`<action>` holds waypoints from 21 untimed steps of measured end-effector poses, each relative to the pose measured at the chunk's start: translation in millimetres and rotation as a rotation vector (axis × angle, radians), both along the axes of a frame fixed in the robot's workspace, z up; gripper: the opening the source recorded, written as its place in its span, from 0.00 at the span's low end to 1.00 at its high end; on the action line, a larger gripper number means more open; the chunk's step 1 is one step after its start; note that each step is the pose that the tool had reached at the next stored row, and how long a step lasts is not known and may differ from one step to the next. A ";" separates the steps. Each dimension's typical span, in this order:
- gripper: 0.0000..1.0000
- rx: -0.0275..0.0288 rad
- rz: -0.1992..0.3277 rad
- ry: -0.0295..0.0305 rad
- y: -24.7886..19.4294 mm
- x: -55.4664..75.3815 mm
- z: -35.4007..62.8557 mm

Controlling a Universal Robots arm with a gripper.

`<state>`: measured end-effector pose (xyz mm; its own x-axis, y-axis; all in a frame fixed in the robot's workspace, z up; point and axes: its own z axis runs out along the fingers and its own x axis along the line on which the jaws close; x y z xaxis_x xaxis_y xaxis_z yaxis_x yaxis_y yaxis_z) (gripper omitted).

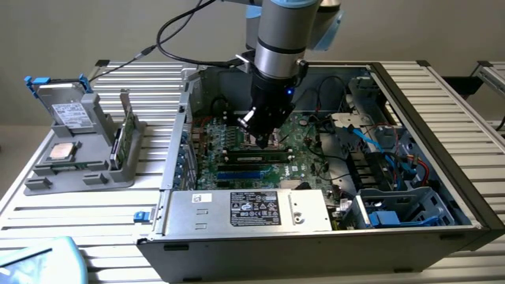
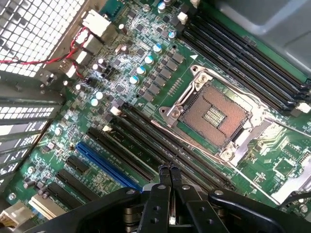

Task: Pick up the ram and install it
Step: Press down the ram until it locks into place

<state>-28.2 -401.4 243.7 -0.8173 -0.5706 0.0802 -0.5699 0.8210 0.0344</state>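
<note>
This is looking like a robotics lab or PC assembly test bench. An open desktop PC case [image 1: 332, 177] is lying on a slatted aluminium table [image 1: 465, 112], w/ its motherboard [image 2: 146, 97] exposed. A grey parts fixture [image 1: 79, 154] is holding components beside it, and an industrial robot arm [image 1: 285, 35] is hanging over the case.

Even soft lighting, dim case interior

Closed gripper [image 2: 168, 170] over motherboard [image 2: 146, 87] memory slots [image 2: 146, 141]
</note>
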 end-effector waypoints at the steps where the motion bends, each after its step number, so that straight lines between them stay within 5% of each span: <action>1: 0.10 0.0001 -0.013 -0.0003 0.0 0.0 -0.1; 21: 0.10 0.0001 -0.280 -0.0060 0.0 0.0 -1.0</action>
<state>-28.2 -401.4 242.7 -0.9437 -0.3222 0.0747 -0.3207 0.9467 0.0318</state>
